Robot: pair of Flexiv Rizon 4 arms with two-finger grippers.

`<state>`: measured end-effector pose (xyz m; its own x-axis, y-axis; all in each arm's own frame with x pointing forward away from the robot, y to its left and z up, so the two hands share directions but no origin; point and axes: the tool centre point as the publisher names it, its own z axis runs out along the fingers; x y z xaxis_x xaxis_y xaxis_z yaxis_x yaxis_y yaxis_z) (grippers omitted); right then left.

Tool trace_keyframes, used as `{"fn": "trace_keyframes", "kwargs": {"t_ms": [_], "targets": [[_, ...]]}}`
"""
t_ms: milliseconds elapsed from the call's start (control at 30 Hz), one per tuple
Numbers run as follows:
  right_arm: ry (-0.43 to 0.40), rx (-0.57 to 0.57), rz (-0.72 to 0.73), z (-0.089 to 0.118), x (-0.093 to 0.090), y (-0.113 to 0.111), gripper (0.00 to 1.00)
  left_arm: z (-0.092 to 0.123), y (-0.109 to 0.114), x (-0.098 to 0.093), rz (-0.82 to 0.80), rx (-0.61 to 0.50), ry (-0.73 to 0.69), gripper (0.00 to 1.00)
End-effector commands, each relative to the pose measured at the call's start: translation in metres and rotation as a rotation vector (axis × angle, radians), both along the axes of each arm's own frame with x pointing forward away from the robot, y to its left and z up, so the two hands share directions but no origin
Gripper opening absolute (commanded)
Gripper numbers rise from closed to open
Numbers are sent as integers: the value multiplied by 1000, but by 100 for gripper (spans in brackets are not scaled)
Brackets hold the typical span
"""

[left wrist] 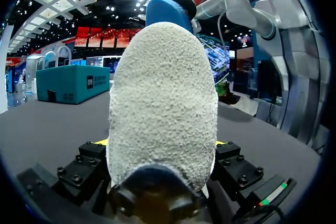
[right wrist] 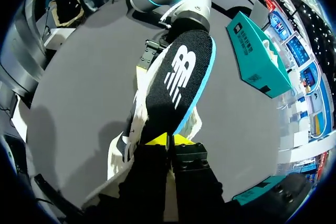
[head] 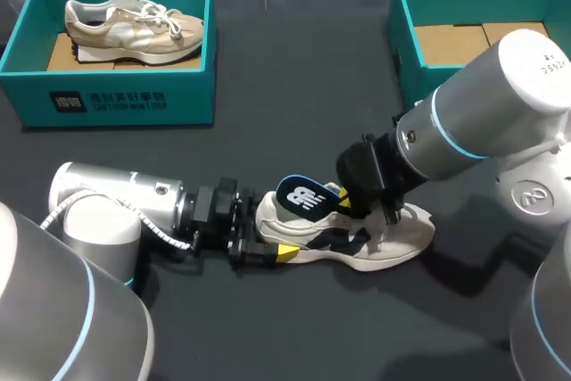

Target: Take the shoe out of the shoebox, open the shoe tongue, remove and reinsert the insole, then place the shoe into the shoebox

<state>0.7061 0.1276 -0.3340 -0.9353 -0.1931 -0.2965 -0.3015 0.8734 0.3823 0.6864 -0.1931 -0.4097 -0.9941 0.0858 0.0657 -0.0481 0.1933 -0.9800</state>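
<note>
A white and beige shoe (head: 393, 238) lies on its sole on the dark table, toe to the right. My left gripper (head: 268, 236) clasps its heel from both sides; in the left wrist view the rough grey heel (left wrist: 163, 103) fills the gap between the fingers. A black insole (head: 303, 195) with a white logo and blue edge sticks up out of the shoe's mouth. My right gripper (head: 352, 202) is shut on its front end, and in the right wrist view the yellow tips (right wrist: 169, 140) pinch the insole (right wrist: 181, 82) above the shoe (right wrist: 126, 150).
A teal shoebox (head: 116, 100) at the back left holds a second beige shoe (head: 134, 28). Another teal shoebox (head: 409, 51) stands at the back right, with cardboard on its floor, partly hidden behind my right arm.
</note>
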Motion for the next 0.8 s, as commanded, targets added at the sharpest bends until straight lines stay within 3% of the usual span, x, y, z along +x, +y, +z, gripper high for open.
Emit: {"fn": "trace_keyframes", "kwargs": {"t_ms": [33, 400, 700, 733, 800], "targets": [[3, -9, 42, 9, 1, 8, 0, -2, 0, 1, 0, 0, 0, 0], [29, -55, 147, 16, 5, 43, 0, -2, 0, 1, 0, 0, 0, 0], [106, -104, 87, 22, 8, 61, 0, -2, 0, 1, 0, 0, 0, 0], [115, -107, 79, 22, 9, 62, 4, -2, 0, 1, 0, 0, 0, 0], [142, -112, 54, 22, 10, 62, 25, -2, 0, 1, 0, 0, 0, 0]]}}
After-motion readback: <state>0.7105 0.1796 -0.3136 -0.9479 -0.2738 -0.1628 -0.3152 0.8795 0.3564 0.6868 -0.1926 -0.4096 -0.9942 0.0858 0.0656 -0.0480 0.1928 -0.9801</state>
